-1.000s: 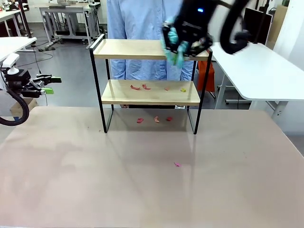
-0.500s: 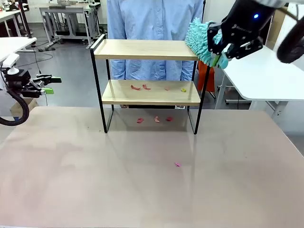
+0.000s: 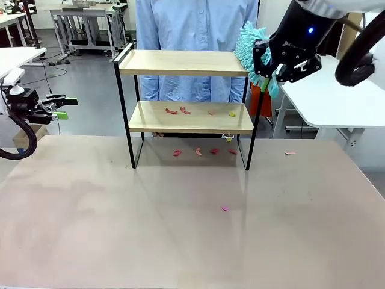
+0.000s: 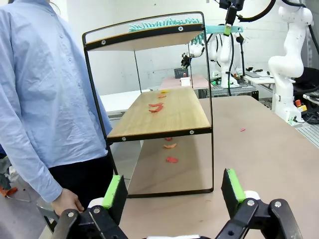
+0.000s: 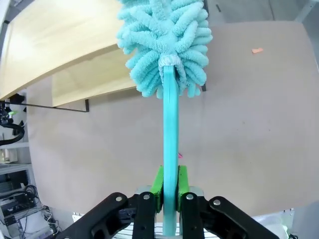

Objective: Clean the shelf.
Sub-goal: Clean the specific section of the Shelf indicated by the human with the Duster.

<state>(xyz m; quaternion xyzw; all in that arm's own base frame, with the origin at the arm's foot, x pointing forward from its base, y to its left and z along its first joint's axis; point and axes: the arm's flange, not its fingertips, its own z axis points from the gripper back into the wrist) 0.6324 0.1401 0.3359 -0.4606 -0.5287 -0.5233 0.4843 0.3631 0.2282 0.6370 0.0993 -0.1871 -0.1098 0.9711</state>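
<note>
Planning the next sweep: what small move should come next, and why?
Probably lower the right hand with its duster to the lower board: red scraps lie there, while the top board looks bare.

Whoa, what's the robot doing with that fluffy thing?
The robot's right gripper is shut on the handle of a fluffy turquoise duster, held at the right end of the shelf, up by its top board. Little red and yellow scraps lie on the lower board, with more on the table. The left gripper hangs open off to the side, and a person stands behind the shelf.
</note>
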